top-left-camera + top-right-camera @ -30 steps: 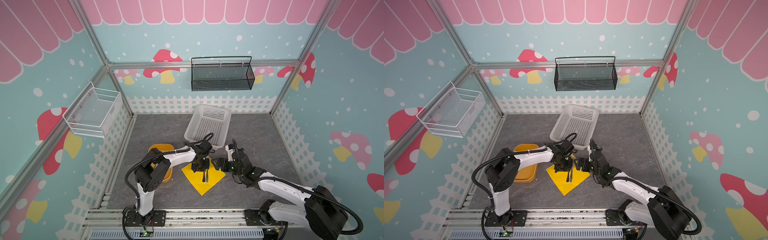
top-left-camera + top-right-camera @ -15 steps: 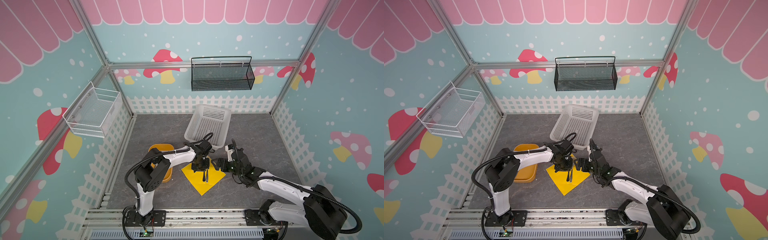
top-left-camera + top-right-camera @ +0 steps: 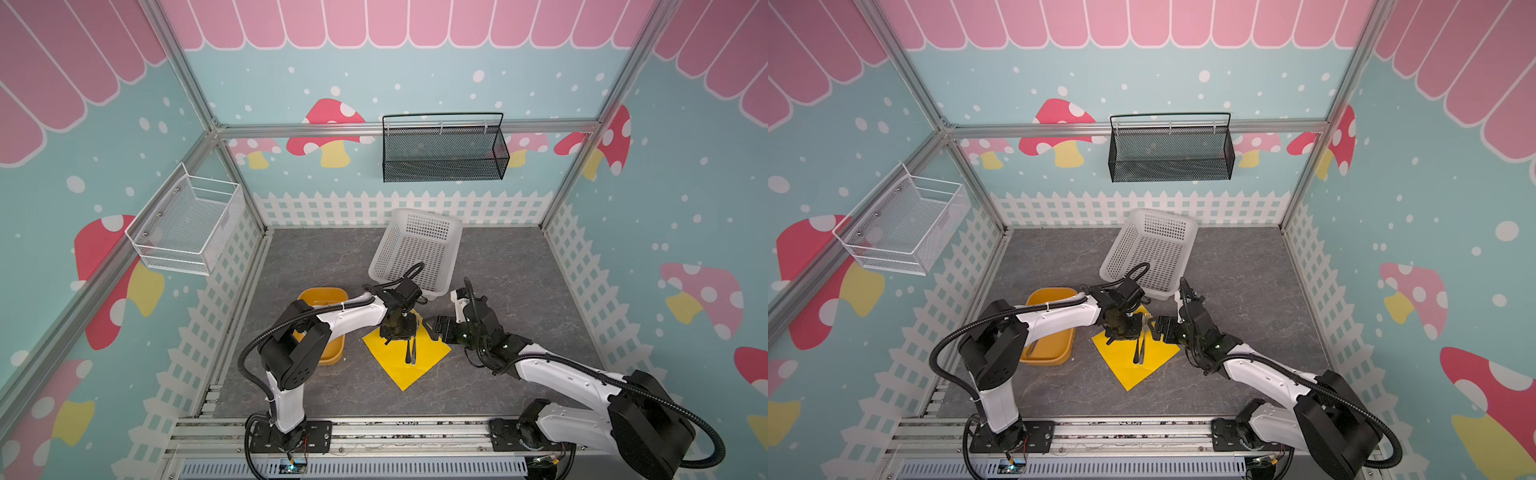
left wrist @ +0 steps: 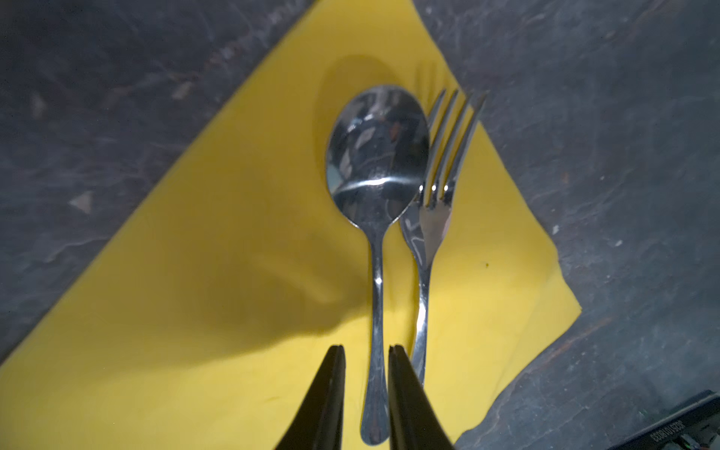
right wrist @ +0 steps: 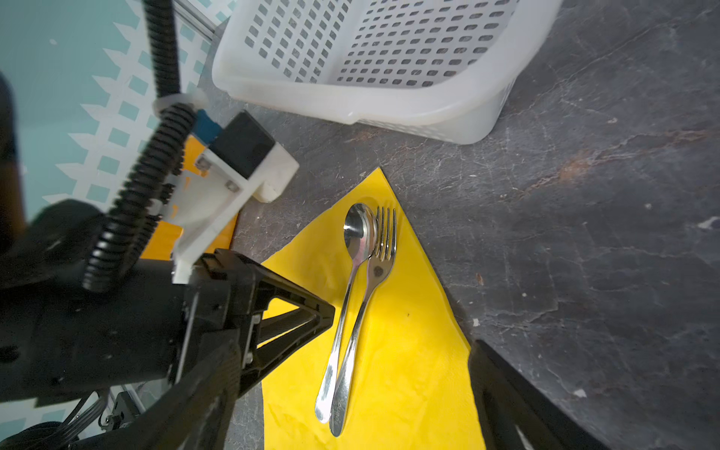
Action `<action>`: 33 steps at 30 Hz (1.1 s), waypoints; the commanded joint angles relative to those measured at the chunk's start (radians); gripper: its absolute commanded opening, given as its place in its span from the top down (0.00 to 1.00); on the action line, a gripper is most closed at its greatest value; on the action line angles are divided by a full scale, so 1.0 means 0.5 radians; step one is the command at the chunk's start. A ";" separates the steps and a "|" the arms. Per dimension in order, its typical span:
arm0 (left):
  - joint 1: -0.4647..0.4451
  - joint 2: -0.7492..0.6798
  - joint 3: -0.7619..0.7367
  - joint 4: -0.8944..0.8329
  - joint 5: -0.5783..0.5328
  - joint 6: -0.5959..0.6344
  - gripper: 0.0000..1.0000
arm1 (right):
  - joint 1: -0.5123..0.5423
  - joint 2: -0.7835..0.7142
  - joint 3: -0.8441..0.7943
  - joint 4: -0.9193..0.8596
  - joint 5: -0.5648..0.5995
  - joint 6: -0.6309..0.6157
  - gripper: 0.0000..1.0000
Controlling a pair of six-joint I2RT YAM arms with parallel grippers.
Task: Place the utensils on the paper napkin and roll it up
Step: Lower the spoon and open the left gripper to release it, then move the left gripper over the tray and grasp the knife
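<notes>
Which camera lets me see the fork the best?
The right wrist view: the whole fork shows sharply, prongs to handle tip, lying beside the spoon on the napkin. The left wrist view shows its prongs big, but the left gripper hides its handle end. In both top views it is just a tiny sliver.

The spoon [image 5: 357, 232] and fork [image 5: 378, 269] lie side by side on the napkin [image 3: 399, 372], the fork seemingly at the spoon's 3 o'clock. The basket [image 3: 388, 253] sits at the napkin's 12 o'clock, and the tray [image 3: 322, 296] at its 9 o'clock.

Left gripper [image 4: 367, 350] pointing down, jaws narrowly parted — right gripper [image 3: 432, 328] low alongside, jaws wide.
</notes>
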 commanded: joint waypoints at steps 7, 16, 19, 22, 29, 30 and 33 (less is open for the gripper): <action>0.065 -0.511 -0.293 0.177 -0.429 -0.096 0.68 | -0.004 -0.065 0.059 0.304 -0.174 -0.113 0.07; 0.513 -0.926 -0.659 0.177 -0.336 -0.065 0.67 | 0.056 0.110 0.219 0.427 -0.454 -0.285 0.09; 0.685 -1.017 -0.762 0.158 -0.256 -0.026 0.66 | 0.112 0.195 0.316 0.407 -0.490 -0.363 0.09; 0.834 -1.056 -0.852 0.132 -0.188 -0.020 0.66 | 0.160 0.304 0.419 0.382 -0.519 -0.425 0.10; 0.893 -1.092 -0.997 0.121 -0.147 -0.099 0.66 | 0.204 0.519 0.583 0.360 -0.650 -0.457 0.10; 0.893 -1.107 -1.015 0.127 -0.130 -0.113 0.65 | 0.205 0.539 0.598 0.354 -0.662 -0.457 0.10; 0.893 -1.140 -1.060 0.180 -0.008 -0.158 0.64 | 0.205 0.578 0.620 0.350 -0.679 -0.460 0.10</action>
